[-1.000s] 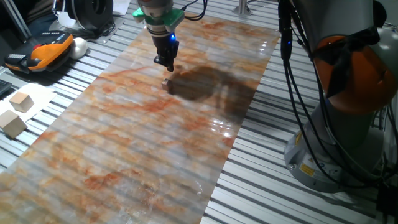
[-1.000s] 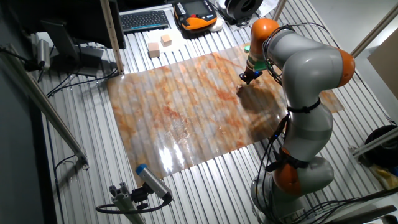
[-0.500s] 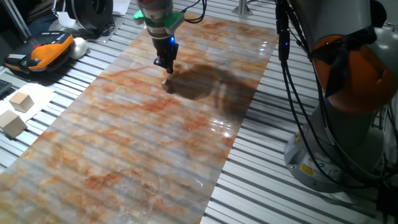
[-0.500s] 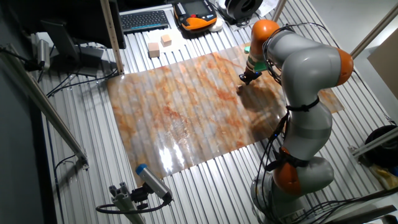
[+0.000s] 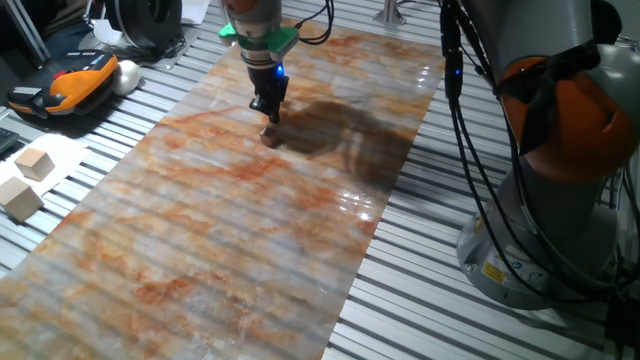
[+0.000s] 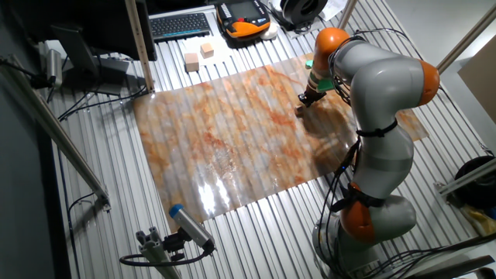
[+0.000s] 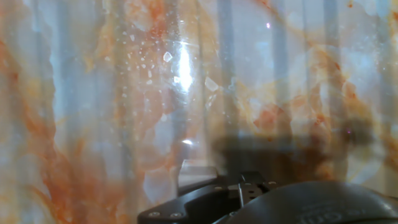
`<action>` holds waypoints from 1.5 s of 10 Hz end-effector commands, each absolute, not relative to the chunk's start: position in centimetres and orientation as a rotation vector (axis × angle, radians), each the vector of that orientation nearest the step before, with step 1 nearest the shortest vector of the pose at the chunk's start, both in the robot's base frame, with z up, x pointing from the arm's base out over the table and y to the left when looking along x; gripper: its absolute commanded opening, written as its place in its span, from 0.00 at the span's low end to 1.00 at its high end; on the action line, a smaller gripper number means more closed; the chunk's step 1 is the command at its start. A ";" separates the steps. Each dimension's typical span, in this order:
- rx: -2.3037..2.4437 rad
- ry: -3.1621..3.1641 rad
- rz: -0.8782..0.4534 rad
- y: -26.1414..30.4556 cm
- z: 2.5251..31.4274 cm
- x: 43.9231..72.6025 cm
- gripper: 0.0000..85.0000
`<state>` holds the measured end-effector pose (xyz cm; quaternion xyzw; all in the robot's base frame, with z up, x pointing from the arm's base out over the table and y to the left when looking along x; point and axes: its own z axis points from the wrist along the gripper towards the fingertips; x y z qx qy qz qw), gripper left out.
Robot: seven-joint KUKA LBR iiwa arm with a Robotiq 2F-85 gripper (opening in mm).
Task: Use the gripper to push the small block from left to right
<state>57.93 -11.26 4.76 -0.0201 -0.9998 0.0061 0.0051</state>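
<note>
The small block point(image 5: 270, 138) is a tiny tan cube on the marbled orange-grey mat point(image 5: 200, 250), in its far part. It also shows in the other fixed view point(image 6: 298, 111). My gripper point(image 5: 271, 117) is black and narrow, with a blue light and a green ring above it. It hangs tip-down just behind the block, very close to it; I cannot tell if they touch. Its fingers look pressed together and hold nothing. The gripper shows in the other fixed view point(image 6: 305, 99) too. The hand view shows mat, the dark hand body point(image 7: 280, 202) and, at its edge, part of the small block.
Two larger pale wooden blocks point(image 5: 33, 162) point(image 5: 20, 198) lie off the mat at the left. An orange-black device point(image 5: 75, 80) and a keyboard point(image 6: 180, 25) sit beyond the mat. The robot's base point(image 5: 560, 210) stands at the right of the mat.
The gripper has shifted a little toward the block and lower. The block has moved only slightly, if at all.
</note>
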 end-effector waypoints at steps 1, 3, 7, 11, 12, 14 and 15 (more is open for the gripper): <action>-0.064 -3.131 0.019 -11.2 4.7 57.9 0.00; -0.066 -3.131 0.016 -11.1 4.5 58.0 0.00; -0.076 -3.130 0.007 -10.5 4.0 58.0 0.00; -0.090 -3.132 0.002 -9.9 3.6 58.2 0.00; -0.095 -3.131 0.002 -9.8 3.5 58.2 0.00; -0.100 -3.128 0.004 -9.6 3.4 58.3 0.00; -0.102 -3.128 0.004 -9.4 3.3 58.3 0.00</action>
